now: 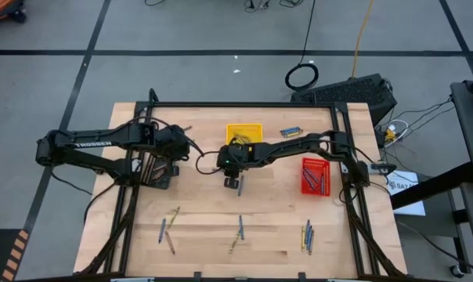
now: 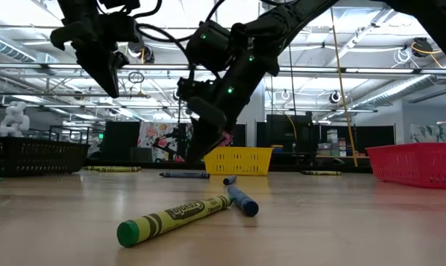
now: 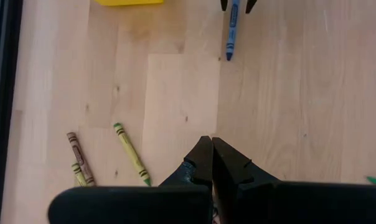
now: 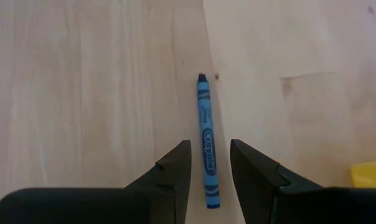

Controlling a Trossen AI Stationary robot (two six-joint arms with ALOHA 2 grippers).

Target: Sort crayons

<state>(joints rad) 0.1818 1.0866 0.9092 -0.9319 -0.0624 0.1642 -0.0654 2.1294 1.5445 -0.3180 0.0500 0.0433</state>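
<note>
A blue crayon (image 4: 206, 140) lies flat on the wooden table (image 1: 205, 227), in front of the yellow tray (image 1: 244, 133). My right gripper (image 4: 210, 149) is open and low over it. One finger stands on each side of the crayon's near end, and neither is seen touching it. In the high view the right gripper (image 1: 235, 185) is at the table's middle. My left gripper (image 3: 211, 142) is shut on nothing and hangs above the table's left part, beside a dark tray (image 1: 157, 174). More crayons lie along the near side, among them a yellow-green one (image 2: 175, 218) and a blue one (image 2: 241, 199).
A red tray (image 1: 315, 174) with crayons stands at the right, and two blue crayons (image 1: 291, 131) lie at the far right. A brown crayon (image 3: 79, 158) and a yellow-green one (image 3: 131, 152) lie below my left gripper. Dark frame rails (image 1: 354, 196) border the table.
</note>
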